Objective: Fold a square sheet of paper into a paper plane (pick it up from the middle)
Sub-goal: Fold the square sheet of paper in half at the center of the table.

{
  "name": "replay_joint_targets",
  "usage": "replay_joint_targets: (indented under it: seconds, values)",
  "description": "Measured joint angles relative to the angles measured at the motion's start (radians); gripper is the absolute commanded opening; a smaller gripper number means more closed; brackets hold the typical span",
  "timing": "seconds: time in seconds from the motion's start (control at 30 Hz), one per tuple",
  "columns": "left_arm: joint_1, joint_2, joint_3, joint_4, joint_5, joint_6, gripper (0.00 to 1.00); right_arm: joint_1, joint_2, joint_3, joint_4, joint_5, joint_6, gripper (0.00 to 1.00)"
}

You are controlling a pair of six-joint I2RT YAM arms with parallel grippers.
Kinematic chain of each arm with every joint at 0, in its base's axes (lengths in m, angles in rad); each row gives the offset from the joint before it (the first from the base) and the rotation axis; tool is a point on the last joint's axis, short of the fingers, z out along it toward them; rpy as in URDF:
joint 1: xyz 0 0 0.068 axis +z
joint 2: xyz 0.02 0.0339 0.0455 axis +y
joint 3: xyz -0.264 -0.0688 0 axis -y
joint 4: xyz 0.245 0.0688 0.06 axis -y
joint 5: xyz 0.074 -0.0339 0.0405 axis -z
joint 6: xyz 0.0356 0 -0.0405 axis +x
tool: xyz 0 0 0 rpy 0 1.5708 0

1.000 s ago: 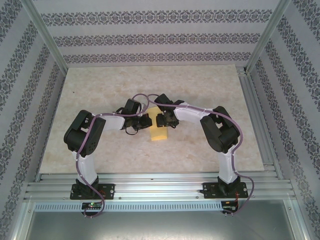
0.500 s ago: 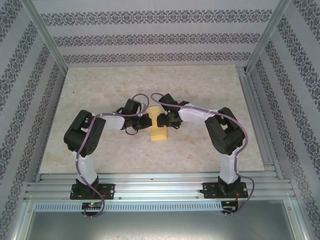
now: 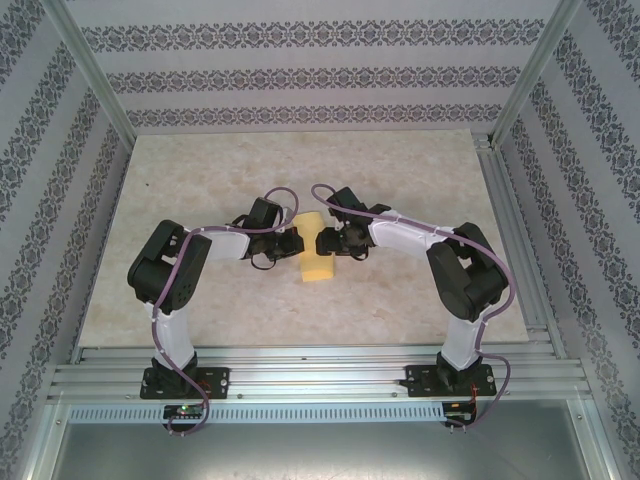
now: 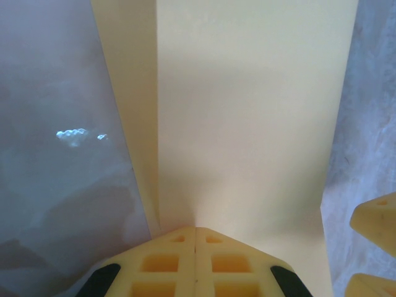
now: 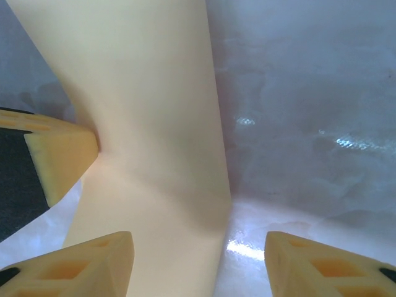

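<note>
Noting left gripper (image 4: 195,238) clamped on the square sheet of paper (image 3: 318,265), right gripper (image 5: 198,242) apart, we judge folding early.

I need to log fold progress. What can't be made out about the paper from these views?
Top external: creases on the paper; too small.
Left wrist: the spot pinched by the shut left gripper, hidden by its fingers; the paper's far edge is cut off by the frame.
Right wrist: the paper's ends, cut off top and bottom; the open right gripper straddles one edge.
</note>
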Motion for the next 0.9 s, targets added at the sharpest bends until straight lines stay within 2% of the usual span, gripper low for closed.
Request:
replay_joint_targets:
  seconds: [0.23,0.57,0.9]
  values:
    - [0.000,0.000,0.001,-0.001,0.000,0.000,0.04,0.001,0.038,-0.006,0.001,-0.017,0.010,0.51]
    - [0.000,0.000,0.015,-0.030,-0.004,0.004,0.06,0.005,0.050,-0.017,0.003,-0.018,0.019,0.52]
    - [0.000,0.000,0.023,-0.050,-0.007,0.016,0.08,0.036,0.067,0.001,-0.016,0.052,0.018,0.53]
